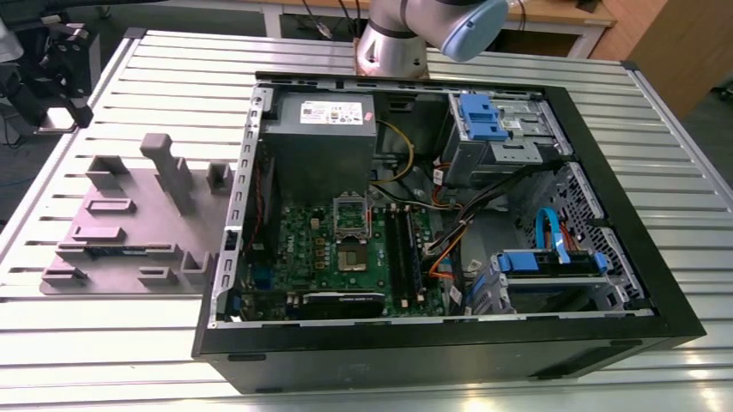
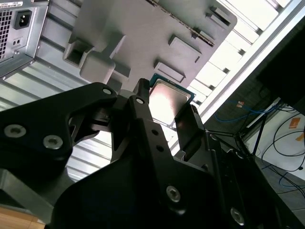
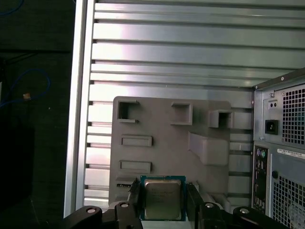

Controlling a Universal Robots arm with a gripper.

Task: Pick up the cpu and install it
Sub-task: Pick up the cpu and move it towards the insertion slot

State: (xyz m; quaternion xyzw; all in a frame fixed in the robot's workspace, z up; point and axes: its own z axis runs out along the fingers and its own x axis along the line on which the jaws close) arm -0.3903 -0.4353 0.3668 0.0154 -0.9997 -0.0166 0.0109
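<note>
The cpu, a small square chip with a pale silver top and a thin green rim, sits between my black fingers. My gripper is shut on its two opposite edges. It hangs well above the grey holder plate on the slatted table. In the exterior view the open computer case lies on its side, with the green motherboard inside. The board's socket is dark and uncovered, and its silver frame is flipped back. Part of my arm reaches in beyond the case's far side.
The grey holder plate lies at the exterior view's left, with raised blocks and a thin green memory stick. Inside the case are a power supply, cables and blue drive brackets. The case's rear panel borders the plate.
</note>
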